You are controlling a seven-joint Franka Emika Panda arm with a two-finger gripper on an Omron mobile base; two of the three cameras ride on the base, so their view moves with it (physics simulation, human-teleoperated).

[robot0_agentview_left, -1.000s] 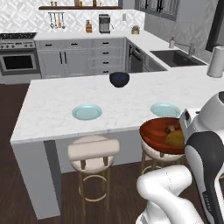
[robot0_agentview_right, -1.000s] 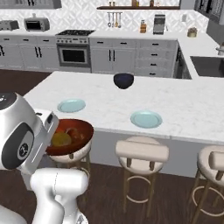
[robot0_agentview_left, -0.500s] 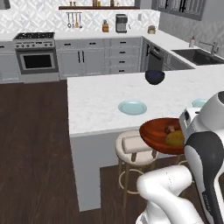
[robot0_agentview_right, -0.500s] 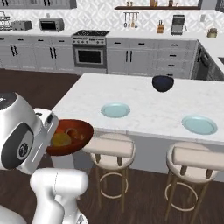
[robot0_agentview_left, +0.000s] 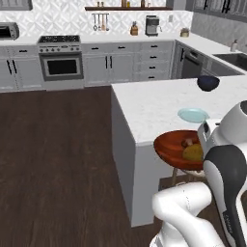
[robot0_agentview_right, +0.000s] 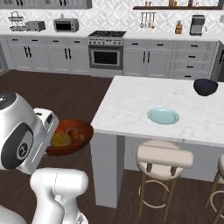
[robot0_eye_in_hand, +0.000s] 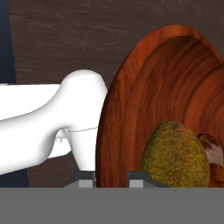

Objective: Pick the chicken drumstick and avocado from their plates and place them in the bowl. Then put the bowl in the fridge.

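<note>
white island counter, pale blue plate, dark bowl

Glossy reddish-brown bowl carried off the bench, above dark floor.
Holds yellow-green avocado beside orange-brown chicken drumstick; pale blue plate lying flat on bench.

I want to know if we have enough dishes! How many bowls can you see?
2. The reddish-brown bowl is carried beside the island, holding the avocado. The dark bowl sits on the island's far side.

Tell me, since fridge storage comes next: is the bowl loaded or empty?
Loaded. The bowl, clamped at its rim by the gripper, holds the avocado and the chicken drumstick.
</note>
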